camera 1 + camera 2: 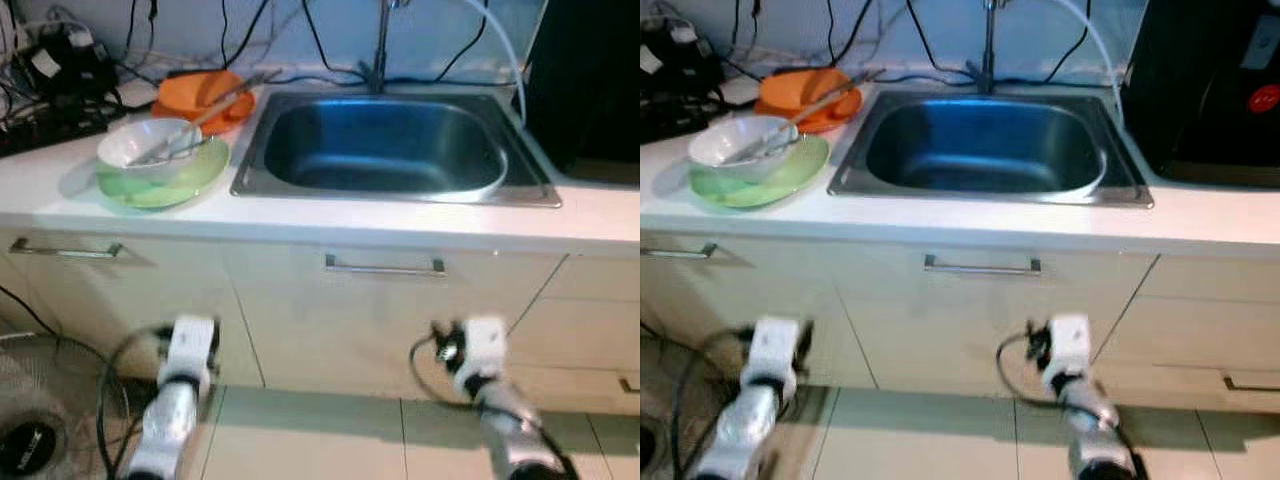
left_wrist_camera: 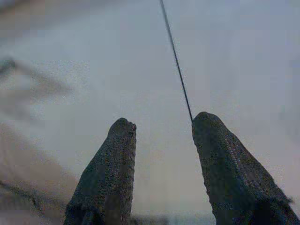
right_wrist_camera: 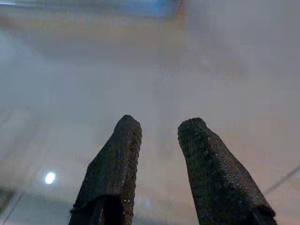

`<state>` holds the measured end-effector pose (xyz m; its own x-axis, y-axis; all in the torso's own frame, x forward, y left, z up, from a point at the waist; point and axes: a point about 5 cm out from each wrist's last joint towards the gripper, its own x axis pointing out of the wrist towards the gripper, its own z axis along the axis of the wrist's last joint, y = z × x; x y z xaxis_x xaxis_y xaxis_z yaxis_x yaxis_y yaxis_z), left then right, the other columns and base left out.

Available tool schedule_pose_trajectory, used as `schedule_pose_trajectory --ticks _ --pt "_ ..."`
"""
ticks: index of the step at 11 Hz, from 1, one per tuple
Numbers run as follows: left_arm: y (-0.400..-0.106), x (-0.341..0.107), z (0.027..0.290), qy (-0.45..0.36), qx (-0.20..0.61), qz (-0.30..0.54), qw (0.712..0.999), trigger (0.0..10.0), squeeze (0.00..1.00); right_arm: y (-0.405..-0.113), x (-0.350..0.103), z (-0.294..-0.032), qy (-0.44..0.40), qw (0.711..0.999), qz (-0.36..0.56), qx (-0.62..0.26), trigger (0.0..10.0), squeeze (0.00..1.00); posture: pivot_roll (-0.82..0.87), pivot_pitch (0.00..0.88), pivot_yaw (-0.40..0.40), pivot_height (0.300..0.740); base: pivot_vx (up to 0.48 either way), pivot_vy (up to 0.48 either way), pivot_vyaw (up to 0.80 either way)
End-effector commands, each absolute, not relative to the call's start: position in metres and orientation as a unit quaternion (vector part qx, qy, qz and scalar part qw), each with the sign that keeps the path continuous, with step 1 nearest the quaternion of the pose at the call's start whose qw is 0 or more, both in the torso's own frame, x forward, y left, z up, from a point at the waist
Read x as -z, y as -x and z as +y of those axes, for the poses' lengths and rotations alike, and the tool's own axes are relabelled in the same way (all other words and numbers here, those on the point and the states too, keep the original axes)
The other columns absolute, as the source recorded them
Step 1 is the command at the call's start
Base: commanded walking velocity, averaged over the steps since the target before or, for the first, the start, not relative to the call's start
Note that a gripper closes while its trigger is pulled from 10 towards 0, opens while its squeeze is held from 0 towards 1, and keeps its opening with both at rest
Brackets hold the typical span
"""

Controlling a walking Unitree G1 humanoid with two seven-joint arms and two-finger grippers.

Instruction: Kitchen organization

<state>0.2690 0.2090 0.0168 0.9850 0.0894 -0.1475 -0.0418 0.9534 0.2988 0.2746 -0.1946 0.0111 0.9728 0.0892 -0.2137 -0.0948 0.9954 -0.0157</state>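
A white desk runs across the head views with a steel sink sunk into its middle and a tap rising at the sink's back edge. To the sink's left, on the desk, a white bowl sits inside a green plate, with utensils lying in the bowl. Behind them, nearer the wall, stands an orange bowl with chopsticks resting across it. Black cables and a dark device crowd the far left corner. Below the desk are pale cupboard doors with metal handles. Both arms hang low in front of the cupboards, above a tiled floor. The left end effector has its two black fingers spread a moderate way apart with nothing between them, facing a pale surface crossed by a thin dark line. The right end effector is likewise partly open and holds nothing, pointing at the blurred cupboard front.
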Motion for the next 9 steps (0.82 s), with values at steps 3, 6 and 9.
schedule_pose_trajectory --ticks 3,6,9 --pt "-0.264 -0.038 0.200 -0.166 -0.039 0.004 0.985 10.0 0.00 -0.271 -0.034 -0.204 0.025 0.999 0.028 -0.030 10.0 0.00 0.10 0.035 0.029 0.740 0.000 0.000 0.00" --pt "-0.271 -0.082 0.188 -0.194 -0.031 -0.086 0.977 10.0 0.00 -0.284 -0.084 -0.202 0.028 0.997 -0.066 -0.013 10.0 0.00 0.10 0.036 0.028 0.740 0.000 0.000 0.00" --pt "-0.288 -0.122 0.171 -0.201 -0.027 -0.153 0.967 10.0 0.00 -0.305 -0.132 -0.179 0.008 0.990 -0.136 -0.043 10.0 0.00 0.10 0.012 0.026 0.740 0.000 0.000 0.00"
